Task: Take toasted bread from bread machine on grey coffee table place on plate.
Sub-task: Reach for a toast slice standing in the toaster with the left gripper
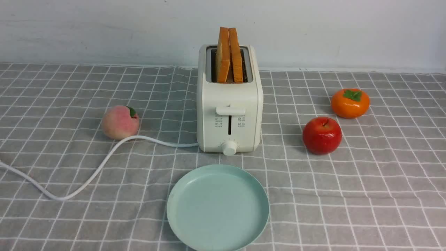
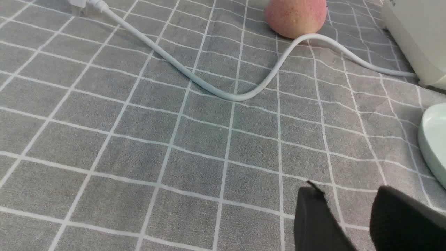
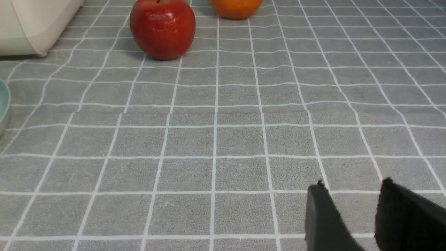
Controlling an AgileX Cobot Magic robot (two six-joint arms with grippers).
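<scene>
Jaws of the left gripper [image 2: 346,195] stand apart in the left wrist view, black and matte, gripping and touching nothing, with only cloth showing in the gap. That cloth is the grey coffee table [image 2: 139,139], a soft felt-like grey ruled with white grid lines. A smooth white cord [image 2: 223,92] snakes across it and bends close beside a fuzzy pink peach [image 2: 296,17]. A cream corner of the bread machine [image 2: 418,35] and a curved edge of the plate [image 2: 435,139] also show.

In the right wrist view the right gripper [image 3: 352,184] is likewise parted, its dark jaws closing on nothing above the checked cloth. A glossy red apple [image 3: 162,28] sits near an orange persimmon [image 3: 235,7].

The front view shows neither gripper. At centre frame stands the boxy bread machine, with a slide lever and a round knob on its face. The toasted bread [image 1: 229,55], two golden slices with darker crusts, stands upright in its top, the upper edges leaning together. The round, shallow, mint-green plate lies at lower centre, just in front of the machine. The peach is at left, the apple and persimmon at right. A pale, plain wall [image 1: 104,28] fills the top of the frame.
</scene>
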